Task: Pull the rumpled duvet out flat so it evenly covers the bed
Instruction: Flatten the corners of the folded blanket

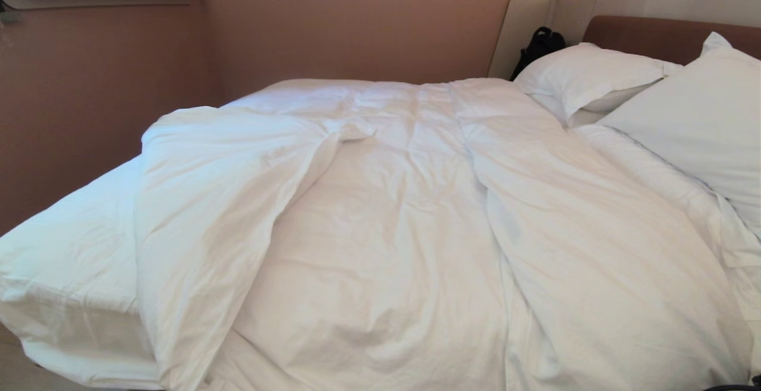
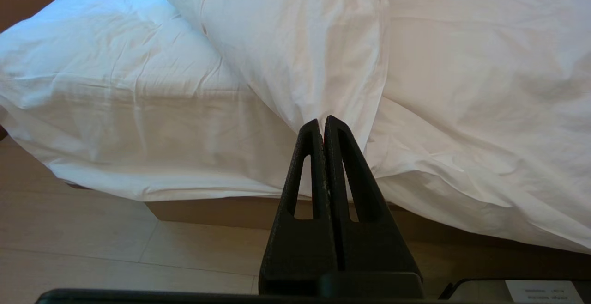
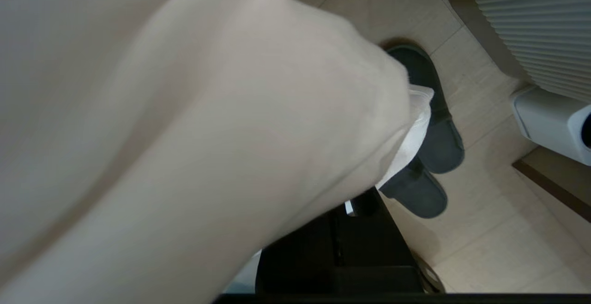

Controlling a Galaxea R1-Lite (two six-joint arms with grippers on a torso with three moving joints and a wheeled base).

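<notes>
The puffy, creased white quilted duvet point(image 1: 416, 218) lies bunched across the wide low white-sheeted bed point(image 1: 65, 260), one thick fold doubled back, leaving a bare corner of smooth mattress sheet. The left black wedge-shaped claw point(image 2: 322, 124) hangs pressed together just short of that fold's hanging edge, above pale floor tiles point(image 2: 92, 248). The right claw point(image 3: 355, 207) is mostly buried under soft white cloth; it seems to be pinching the duvet. Beyond it lie dark felt slippers point(image 3: 434, 137).

Rumpled white duvet point(image 1: 416, 213) lies creased, folded back off the bed's point(image 1: 65, 260) corner.
</notes>
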